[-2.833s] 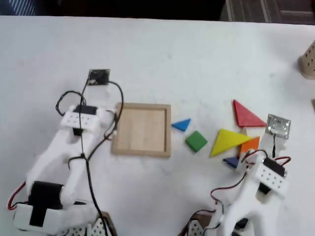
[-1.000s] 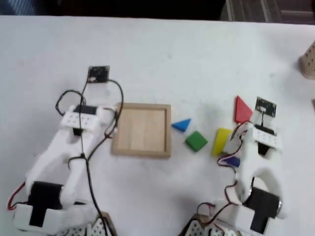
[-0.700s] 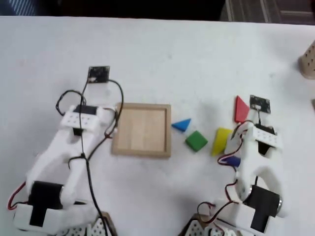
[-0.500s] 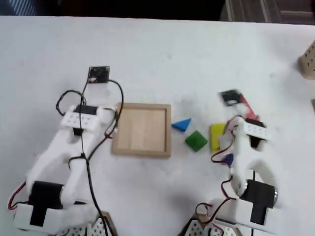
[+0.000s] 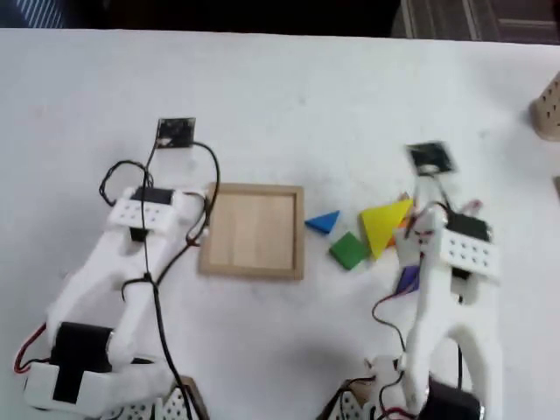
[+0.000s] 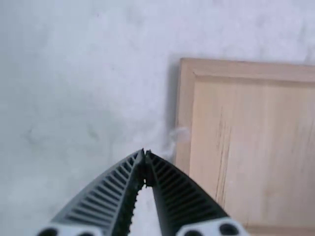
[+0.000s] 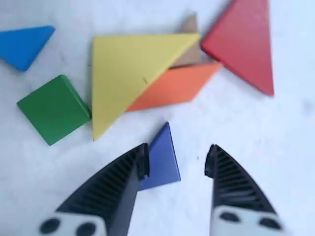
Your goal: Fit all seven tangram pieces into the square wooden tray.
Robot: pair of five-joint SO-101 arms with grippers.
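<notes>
Right gripper [image 7: 176,162] is spread apart, nothing gripped; dark blue triangle [image 7: 161,160] lies partly inside its gap. Left gripper [image 6: 144,169] is pressed together, empty, just beside tray [image 6: 186,123].

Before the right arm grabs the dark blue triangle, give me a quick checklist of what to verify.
1. Right gripper open: ok.
2. Dark blue triangle centred in it: not ok, lies toward one side.
3. Triangle apart from yellow triangle and orange piece: ok.
4. Tray empty: ok.
5. Left gripper outside tray: ok, shut beside its rim.
</notes>
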